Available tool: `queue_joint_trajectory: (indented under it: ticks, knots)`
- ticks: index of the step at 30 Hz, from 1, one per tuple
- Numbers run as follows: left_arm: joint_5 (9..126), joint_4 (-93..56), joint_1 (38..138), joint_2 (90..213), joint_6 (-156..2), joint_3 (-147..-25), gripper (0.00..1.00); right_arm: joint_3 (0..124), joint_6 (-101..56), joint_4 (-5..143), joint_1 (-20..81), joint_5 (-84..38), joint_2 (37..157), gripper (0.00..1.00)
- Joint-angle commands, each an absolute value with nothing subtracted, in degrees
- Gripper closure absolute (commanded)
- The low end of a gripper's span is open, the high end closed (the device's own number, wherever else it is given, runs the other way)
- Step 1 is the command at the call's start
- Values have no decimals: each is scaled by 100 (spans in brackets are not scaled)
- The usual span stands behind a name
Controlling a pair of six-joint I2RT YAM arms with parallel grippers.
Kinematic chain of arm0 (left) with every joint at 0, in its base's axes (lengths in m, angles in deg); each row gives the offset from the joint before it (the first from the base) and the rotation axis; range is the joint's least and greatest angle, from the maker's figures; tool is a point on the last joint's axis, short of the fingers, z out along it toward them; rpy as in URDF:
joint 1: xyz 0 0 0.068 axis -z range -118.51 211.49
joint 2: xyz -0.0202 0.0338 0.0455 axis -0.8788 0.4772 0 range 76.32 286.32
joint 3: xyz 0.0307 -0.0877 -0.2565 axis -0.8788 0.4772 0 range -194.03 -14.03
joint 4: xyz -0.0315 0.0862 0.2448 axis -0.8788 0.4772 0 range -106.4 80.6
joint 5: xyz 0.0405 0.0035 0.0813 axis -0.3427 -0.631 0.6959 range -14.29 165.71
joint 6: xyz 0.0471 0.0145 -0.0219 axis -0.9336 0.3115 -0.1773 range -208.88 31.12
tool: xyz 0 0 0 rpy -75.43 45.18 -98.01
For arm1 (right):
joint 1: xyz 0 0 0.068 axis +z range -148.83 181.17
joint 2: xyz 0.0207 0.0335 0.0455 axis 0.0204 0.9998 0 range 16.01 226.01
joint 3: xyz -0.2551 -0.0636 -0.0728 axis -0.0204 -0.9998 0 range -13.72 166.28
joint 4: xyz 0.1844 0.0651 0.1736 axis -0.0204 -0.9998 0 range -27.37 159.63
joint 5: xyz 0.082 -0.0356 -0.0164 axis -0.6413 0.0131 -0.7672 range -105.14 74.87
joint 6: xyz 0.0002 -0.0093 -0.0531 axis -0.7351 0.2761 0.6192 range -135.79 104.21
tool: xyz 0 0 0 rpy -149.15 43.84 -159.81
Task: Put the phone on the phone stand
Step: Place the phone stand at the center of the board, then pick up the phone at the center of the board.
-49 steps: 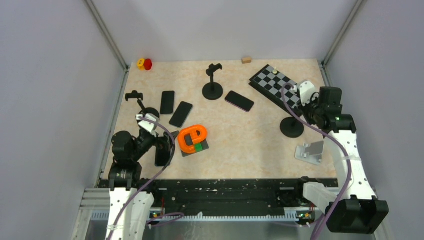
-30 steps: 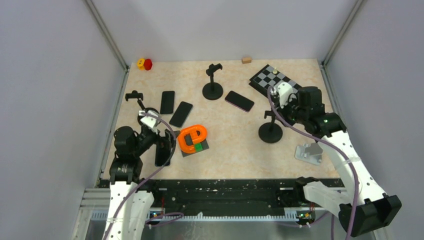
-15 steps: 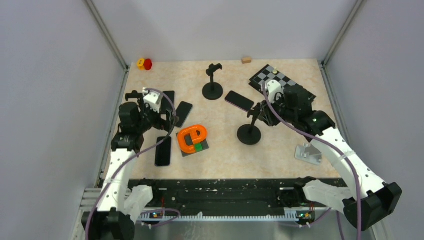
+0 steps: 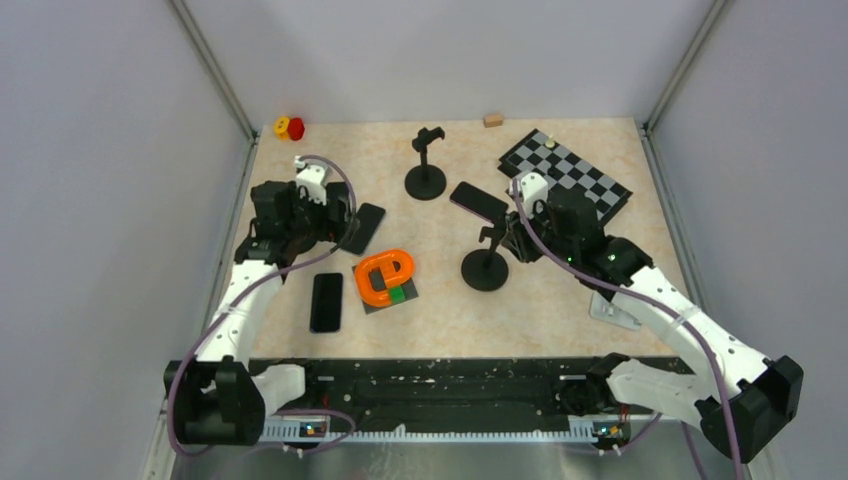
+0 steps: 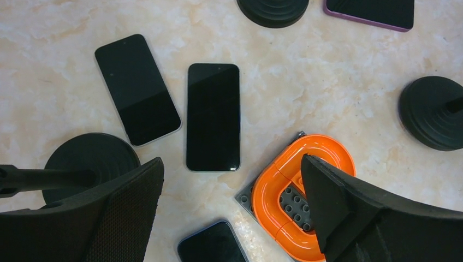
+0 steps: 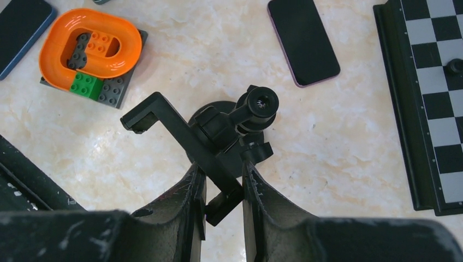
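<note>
1. Right tool is pinching the clamp arm of a stand. We cannot tell whether its base rests on the bench or hangs just above it.
2. Left tool is spread wide, holds nothing, and hovers over two phones.
3. Nearest us, the near phone lies flat just left of the toy, and the stand's base is to the toy's right.
4. Farther back, the middle phone lies flat below the left tool's gap, with the left phone just beside it.
5. Beyond those, the purple phone lies near the chessboard, and the far stand is upright.
6. We judge that the stand is being positioned and that no phone has been picked up yet.
7. Next, the left tool should come down over the middle phone, close across its narrow sides, and lift it. A phone lying flat offers little edge to grip. Then we seat it in the clamp.
</note>
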State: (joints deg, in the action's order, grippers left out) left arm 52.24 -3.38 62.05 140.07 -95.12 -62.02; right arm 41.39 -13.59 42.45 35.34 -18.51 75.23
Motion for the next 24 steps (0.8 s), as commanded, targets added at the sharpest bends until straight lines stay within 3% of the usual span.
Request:
queue_joint_trajectory:
  ticks: [1,6,11,13,24]
  knots:
    - [5546,-669,6342,14162,-9488,-6439,1,4017,-1519,5007,3774,-1768,7258,91]
    - [5741,-780,6384,14278,-9523,-6441,1,3849,-1498,5005,3851,-2199,7160,64]
    - [5906,-876,6417,14427,-9550,-6440,1,3861,-1264,4818,3870,-2880,7030,21]
    - [5987,-913,6437,14510,-9550,-6446,1,4004,-1017,4489,3870,-3133,7075,10]
    - [5722,-458,6643,15648,-10035,-7066,1,3552,-138,4277,3870,-2875,6143,2]
